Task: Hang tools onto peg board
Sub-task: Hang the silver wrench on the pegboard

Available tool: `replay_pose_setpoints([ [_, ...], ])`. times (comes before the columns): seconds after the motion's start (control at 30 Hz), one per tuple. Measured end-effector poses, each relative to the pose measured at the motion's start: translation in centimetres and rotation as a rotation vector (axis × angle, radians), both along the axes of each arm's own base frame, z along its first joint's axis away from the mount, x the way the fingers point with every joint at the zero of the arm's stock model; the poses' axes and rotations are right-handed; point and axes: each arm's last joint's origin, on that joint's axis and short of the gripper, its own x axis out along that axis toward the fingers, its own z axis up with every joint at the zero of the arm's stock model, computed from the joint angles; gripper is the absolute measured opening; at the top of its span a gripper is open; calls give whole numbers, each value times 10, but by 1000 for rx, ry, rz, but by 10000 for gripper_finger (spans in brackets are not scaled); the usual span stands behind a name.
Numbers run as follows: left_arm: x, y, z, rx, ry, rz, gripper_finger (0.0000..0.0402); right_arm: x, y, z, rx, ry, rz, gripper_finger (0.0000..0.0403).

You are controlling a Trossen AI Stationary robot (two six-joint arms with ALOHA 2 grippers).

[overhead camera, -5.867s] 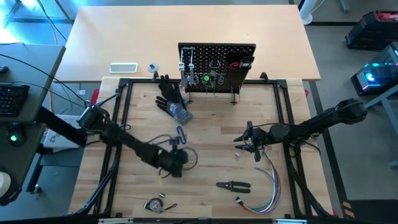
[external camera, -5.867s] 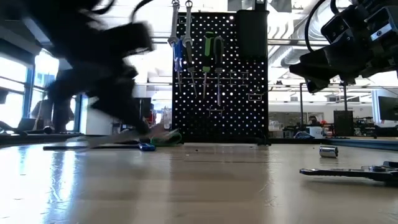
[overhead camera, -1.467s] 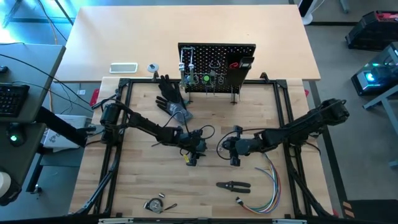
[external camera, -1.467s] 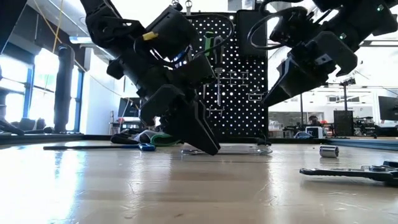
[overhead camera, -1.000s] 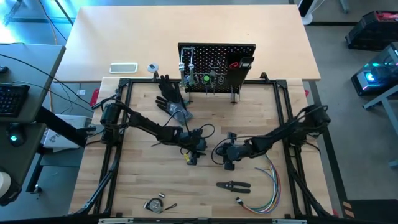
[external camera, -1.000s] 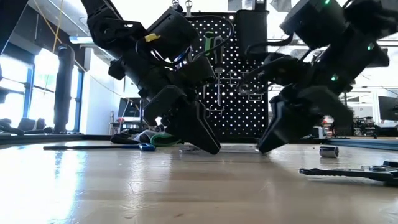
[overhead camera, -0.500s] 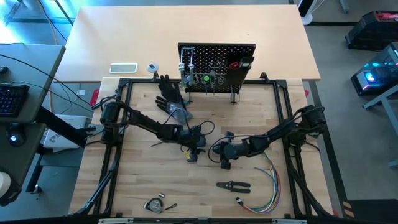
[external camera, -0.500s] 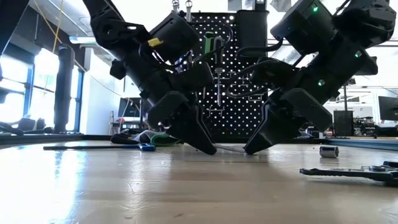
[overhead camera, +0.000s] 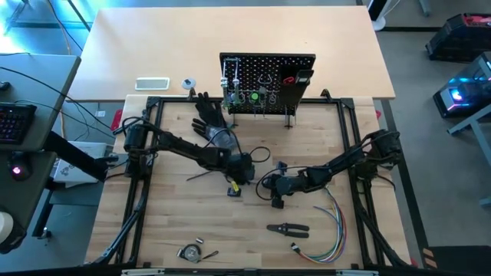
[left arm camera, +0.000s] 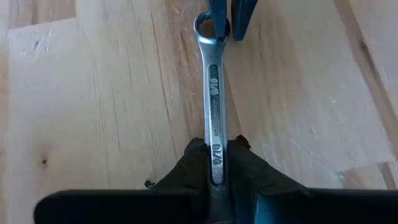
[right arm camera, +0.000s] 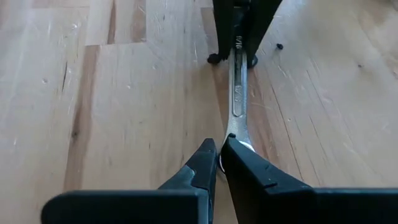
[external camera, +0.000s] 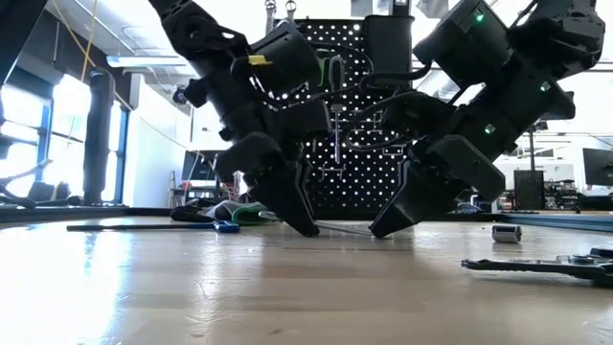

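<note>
Counter (overhead camera: 192, 222) of pale wood fills the middle of the high view, framed by black rails. The peg board (overhead camera: 268, 80) stands upright at upper centre, with silver tools, a green-handled tool and a red-handled one already hanging on it. A black glove (overhead camera: 209, 116) lies just to its lower left. The two dark arms meet near the centre of the frame.

The left hand (overhead camera: 236, 184) reaches in from the left and is clenched on one end of a silver wrench (left arm camera: 214, 99); the left wrist view shows its fingers (left arm camera: 244, 163) pressed against both sides of the shank. The right hand (overhead camera: 275, 198) comes in from the right, and in its wrist view the fingertips (right arm camera: 208, 157) are pinched on the ring end of the same wrench, which lies flat along the counter between the two hands. In the low view both hands tilt down toward each other, tips at the counter surface.

At lower right lie a bundle of coloured wires (overhead camera: 326, 238) and black-handled pliers (overhead camera: 288, 228); a small round tool (overhead camera: 189, 252) sits at lower centre-left.
</note>
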Motion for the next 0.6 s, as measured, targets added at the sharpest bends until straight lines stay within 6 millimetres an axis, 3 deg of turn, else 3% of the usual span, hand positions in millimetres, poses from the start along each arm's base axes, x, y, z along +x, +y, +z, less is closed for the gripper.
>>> replay_pose_setpoints([
  [0.33,5,-4,6,48,-11,-28,28,-2,0,11,-9,-16,19,30],
  [0.47,5,-4,7,62,-11,-27,28,-13,0,29,-42,3,14,33],
  [0.6,4,-3,13,92,-17,-16,28,-25,0,60,-73,-46,-46,47],
])
